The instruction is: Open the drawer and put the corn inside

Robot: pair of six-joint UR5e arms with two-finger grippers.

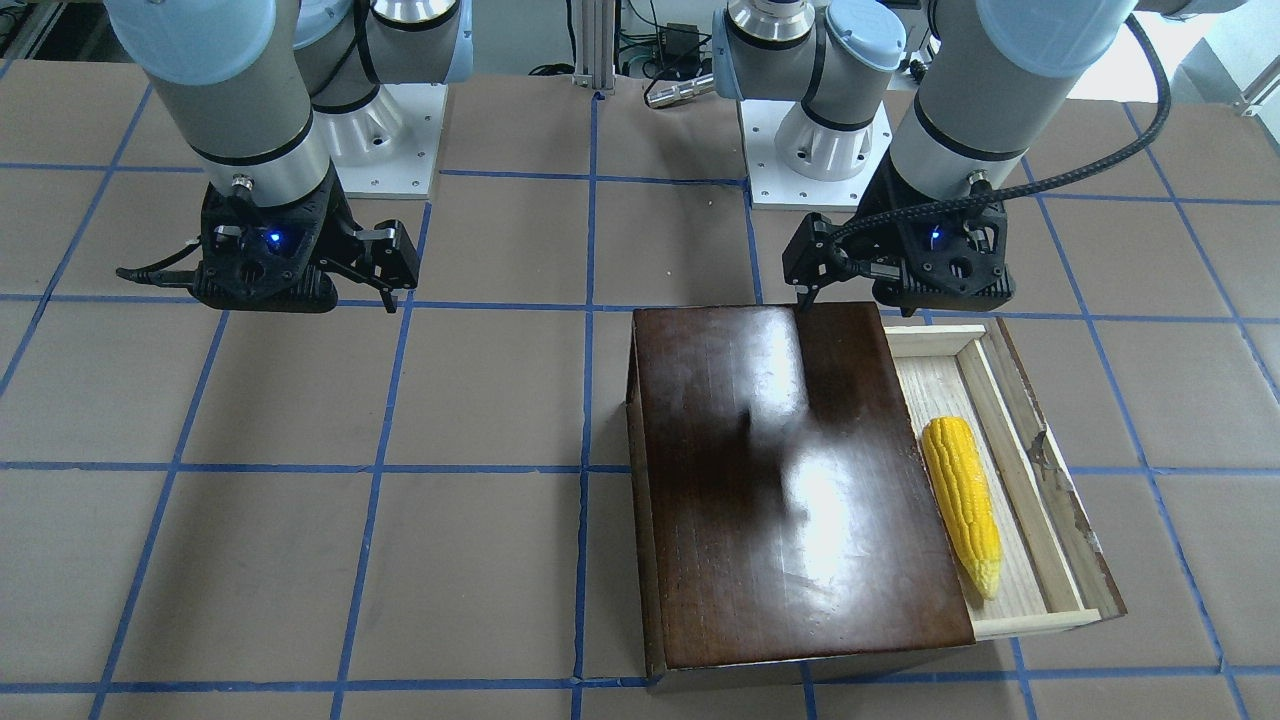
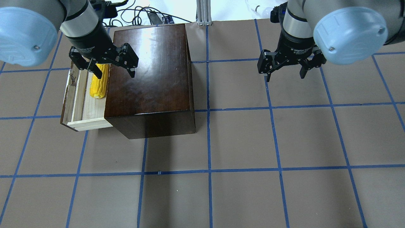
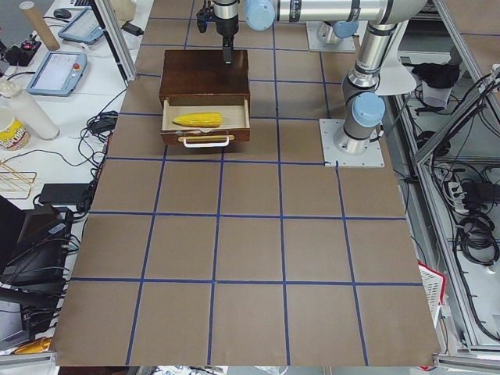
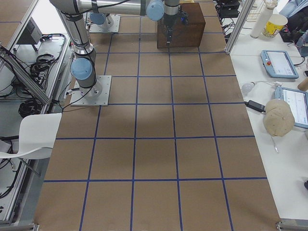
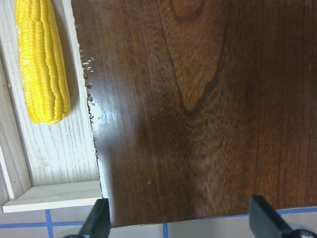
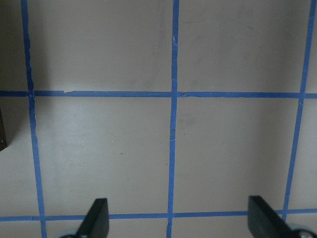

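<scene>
While the corn [image 2: 97, 85] lies in the open drawer [image 2: 75, 104], the left gripper [image 2: 115, 72] hangs above, spread wide, empty. At three o'clock of the box [image 2: 152, 69], the right gripper [image 2: 284, 76] is likewise wide.

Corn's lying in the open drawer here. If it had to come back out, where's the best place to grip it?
Grip the corn across its thick middle, coming straight down from above. It lies flat, lengthwise in the drawer, whose walls block side approaches. Fingers should straddle its width; the gap on the box side looks narrow, so centre carefully.
</scene>
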